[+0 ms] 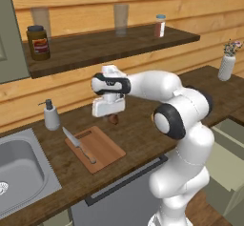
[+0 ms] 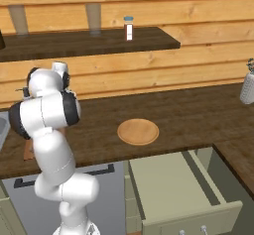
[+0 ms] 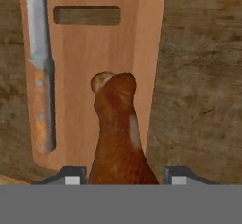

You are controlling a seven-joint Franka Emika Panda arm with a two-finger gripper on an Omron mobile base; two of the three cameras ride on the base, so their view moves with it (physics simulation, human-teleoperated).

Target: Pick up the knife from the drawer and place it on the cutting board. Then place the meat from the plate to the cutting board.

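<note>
Knife (image 1: 77, 144) lies along the cutting board (image 1: 97, 148) edge, plate (image 2: 138, 131) bare; gripper (image 1: 113, 118) clasps meat (image 3: 120, 138) above the board, unreleased.

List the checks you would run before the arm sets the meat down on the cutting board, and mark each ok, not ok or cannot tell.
1. Meat held between the fingers of the tool: ok.
2. Knife already lying on the cutting board, along one long edge: ok.
3. Bare board surface beside the knife for the meat: ok.
4. Meat above the board rather than the counter: ok in the hand view, near the board's edge.
5. Plate bare: ok.
6. Height of meat above the board: cannot tell.
</note>
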